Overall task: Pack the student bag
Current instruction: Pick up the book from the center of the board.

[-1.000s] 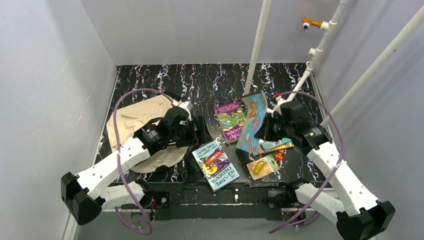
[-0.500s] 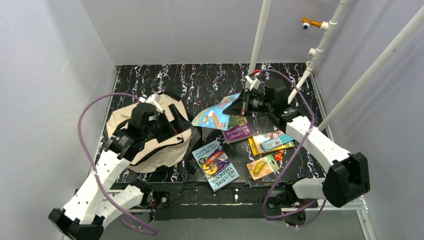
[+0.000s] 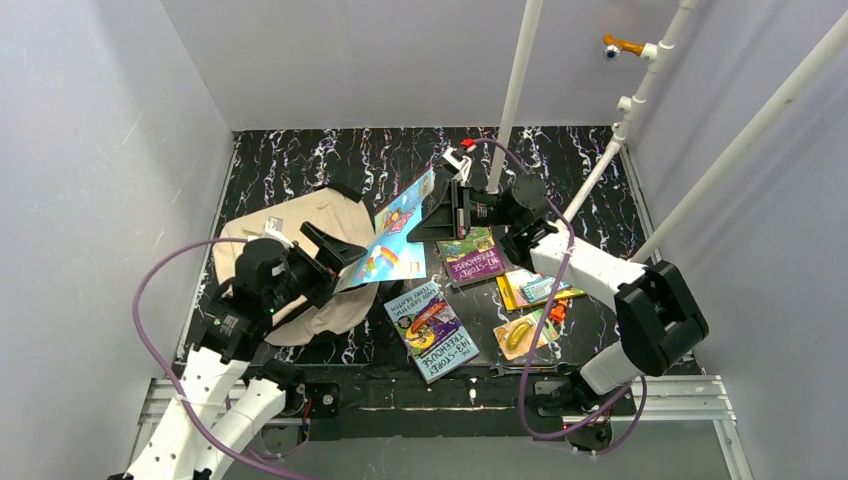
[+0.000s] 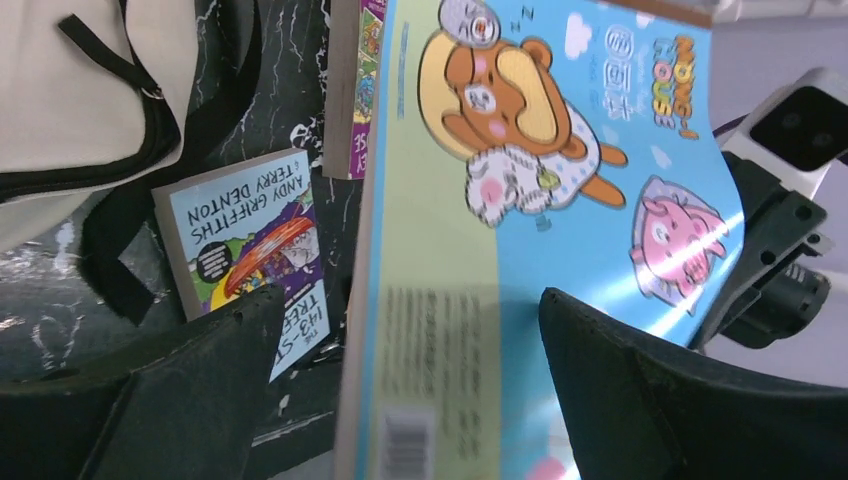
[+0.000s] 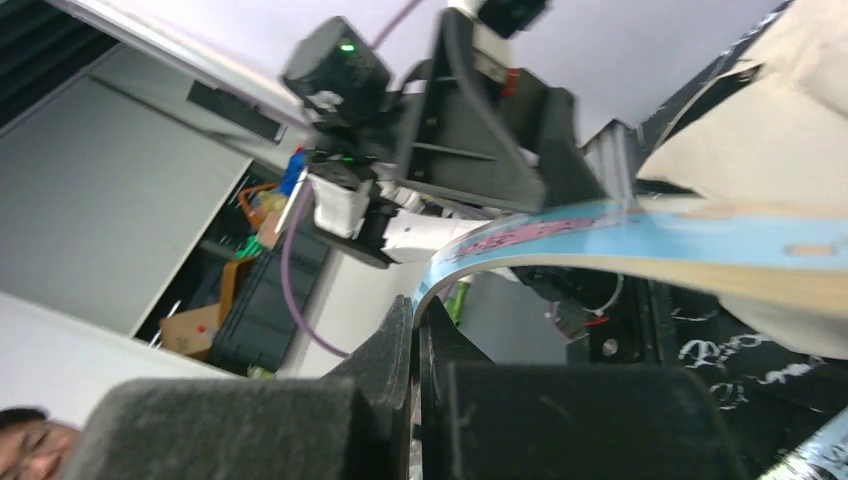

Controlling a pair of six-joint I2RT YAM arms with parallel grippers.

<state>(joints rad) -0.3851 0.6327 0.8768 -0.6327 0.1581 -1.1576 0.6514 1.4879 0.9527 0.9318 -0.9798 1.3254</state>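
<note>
The student bag [image 3: 290, 225], beige with a dark lining and black strap, lies at the table's left; it also shows in the left wrist view [image 4: 80, 80] and the right wrist view [image 5: 780, 110]. My right gripper [image 3: 443, 205] is shut on the far edge of a blue picture book [image 3: 398, 238] and holds it tilted in the air beside the bag; the pinch shows in its wrist view [image 5: 415, 305]. My left gripper [image 3: 335, 250] is open, and the book's near end [image 4: 540, 200] lies between its spread fingers [image 4: 180, 390].
A purple and green book [image 3: 470, 255] and a purple "Treehouse" book [image 3: 432, 328] lie at the table's middle. A pencil pack [image 3: 545, 288] and a yellow-item card [image 3: 520, 333] lie to the right. White poles [image 3: 515, 90] stand at the back right.
My right gripper has carried the blue book left from the table's middle to the bag's edge. My left arm has drawn back, and its open gripper now straddles the book's near end.
</note>
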